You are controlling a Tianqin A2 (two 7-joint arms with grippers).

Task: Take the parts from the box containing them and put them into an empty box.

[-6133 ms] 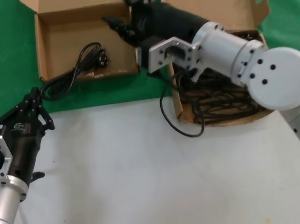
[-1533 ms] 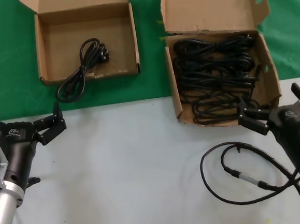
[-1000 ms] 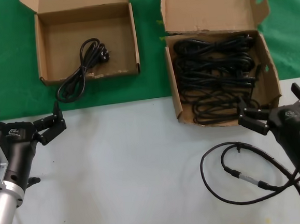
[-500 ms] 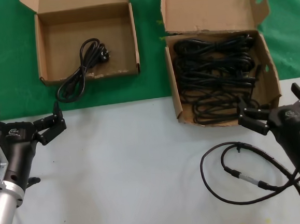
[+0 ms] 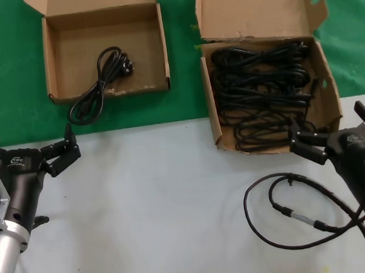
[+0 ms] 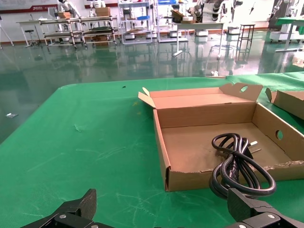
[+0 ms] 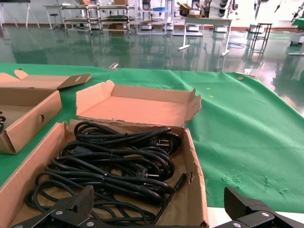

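The larger brown box [image 5: 211, 118] with the tall cut-out flap stands at the back right and holds several black coiled cords [image 5: 264, 92] [image 7: 114, 166]. The shallow square box [image 5: 51, 64] [image 6: 190, 178] sits at the back left. One coiled cord [image 5: 99, 83] [image 6: 237, 168] lies in it, with a loop hanging over the low front wall onto the green cloth. My left gripper [image 5: 31, 151] [image 6: 161, 216] hovers open above the white table, short of that box. My right gripper [image 5: 334, 134] [image 7: 159, 213] is open just before the larger box's front right corner.
A thin black cable [image 5: 283, 214] with a metal connector loops over the white table [image 5: 156, 208] by my right arm. Green cloth [image 5: 183, 67] covers the far half of the table and separates the two boxes.
Six seconds ago my right arm reached over toward the shallow box; it has since drawn back to the table's right side. Over the last second and a half nothing moved.
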